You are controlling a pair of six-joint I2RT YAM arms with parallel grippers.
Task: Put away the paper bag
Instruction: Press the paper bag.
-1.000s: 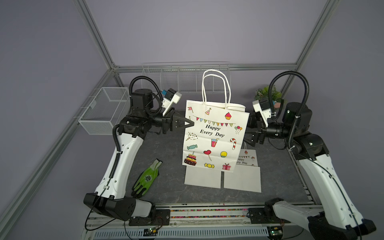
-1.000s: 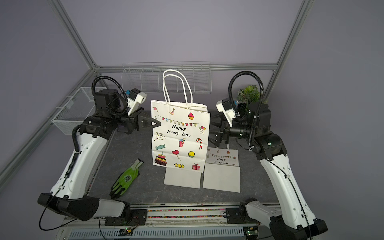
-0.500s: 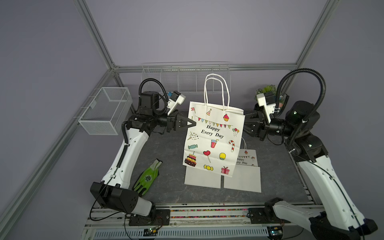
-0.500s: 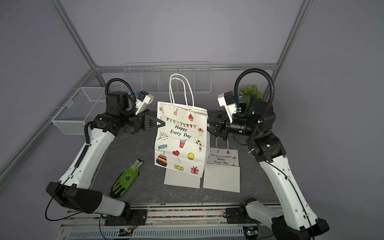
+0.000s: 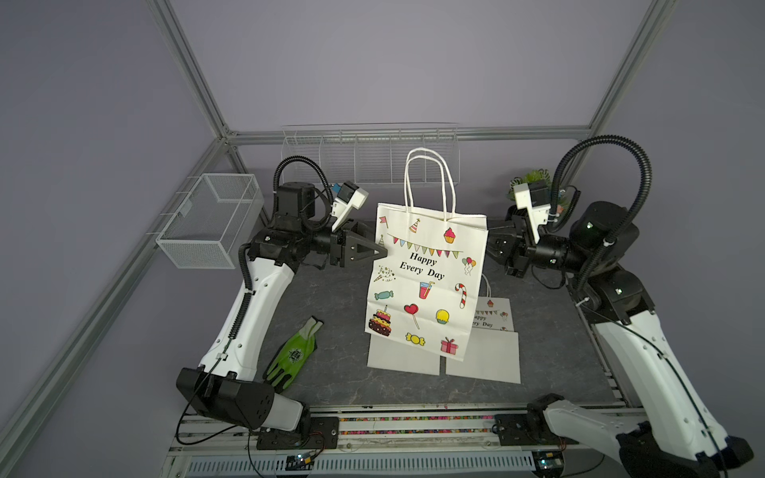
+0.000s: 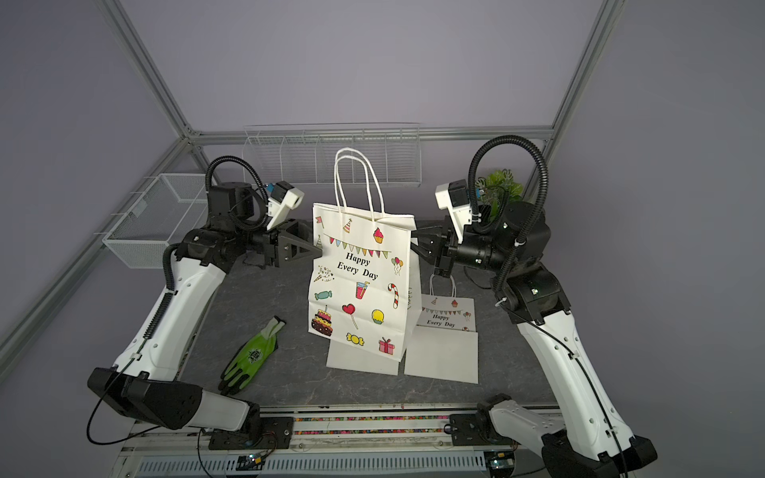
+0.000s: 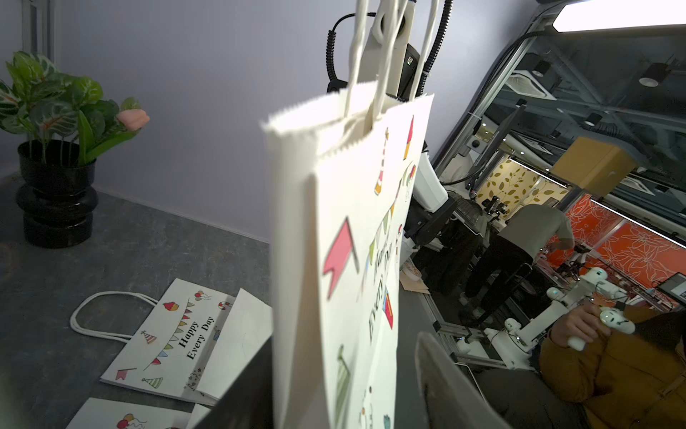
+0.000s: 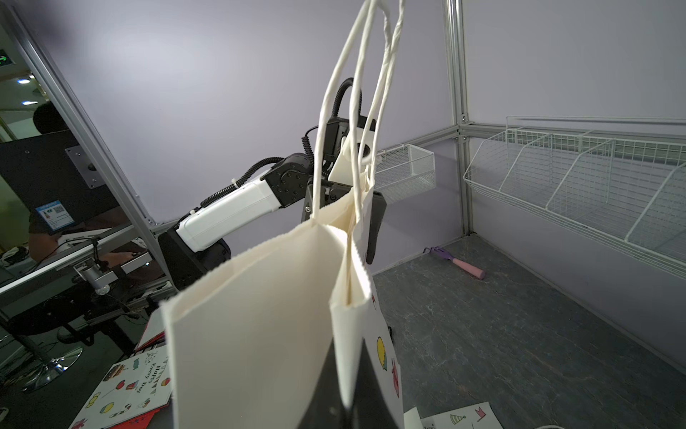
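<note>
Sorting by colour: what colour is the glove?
The glove is bright green, clearest in a top view.

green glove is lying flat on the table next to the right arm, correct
No. The green glove is lying flat on the table next to the left arm, not the right; both top views show it.

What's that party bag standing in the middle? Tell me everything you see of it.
The paper bag is cream, printed "Happy Every Day" with bunting, cake and sweets, with two twisted cord handles. It is upright, slightly tilted. The right gripper pinches one side edge; the left gripper, open, straddles the other.
</note>
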